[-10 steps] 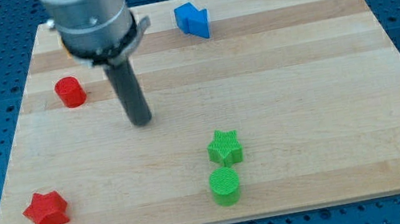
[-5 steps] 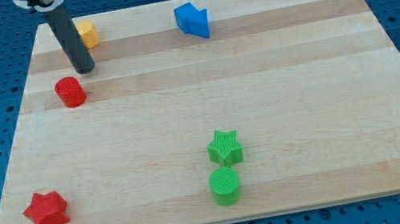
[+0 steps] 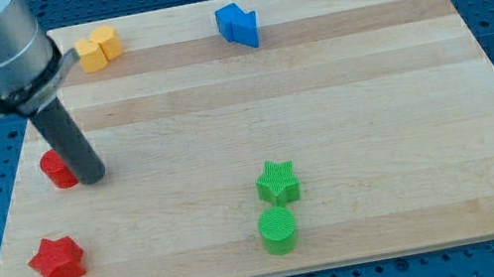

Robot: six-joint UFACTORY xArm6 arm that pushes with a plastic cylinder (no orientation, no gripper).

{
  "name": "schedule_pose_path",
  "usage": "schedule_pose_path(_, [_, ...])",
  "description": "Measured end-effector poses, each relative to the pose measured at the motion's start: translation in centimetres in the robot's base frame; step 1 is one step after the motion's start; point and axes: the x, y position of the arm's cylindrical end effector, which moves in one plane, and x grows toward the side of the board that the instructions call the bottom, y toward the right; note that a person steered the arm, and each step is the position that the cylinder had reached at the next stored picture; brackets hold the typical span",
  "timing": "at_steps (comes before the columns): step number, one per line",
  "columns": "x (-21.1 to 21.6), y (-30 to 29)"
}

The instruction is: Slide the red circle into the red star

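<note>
The red circle (image 3: pixel 54 171) sits near the board's left edge, partly hidden behind my rod. My tip (image 3: pixel 92 174) rests right against the circle's right side. The red star (image 3: pixel 57 262) lies at the view's bottom left, below the circle and apart from it.
A yellow block (image 3: pixel 97 49) sits at the view's top left. A blue block (image 3: pixel 238 25) sits at the top centre. A green star (image 3: pixel 278 181) and a green circle (image 3: pixel 278 230) stand close together at the bottom centre. The wooden board (image 3: pixel 373 107) lies on a blue perforated table.
My tip swung up to the top left behind the red circle, then came down. The red circle has slid down and left, closer to the red star.
</note>
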Motion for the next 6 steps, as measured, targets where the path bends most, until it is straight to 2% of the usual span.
schedule_pose_path(1, [0.5, 0.3])
schedule_pose_path(3, [-7.5, 0.9])
schedule_pose_path(4, [-7.6, -2.5])
schedule_pose_path(6, [-7.0, -4.0])
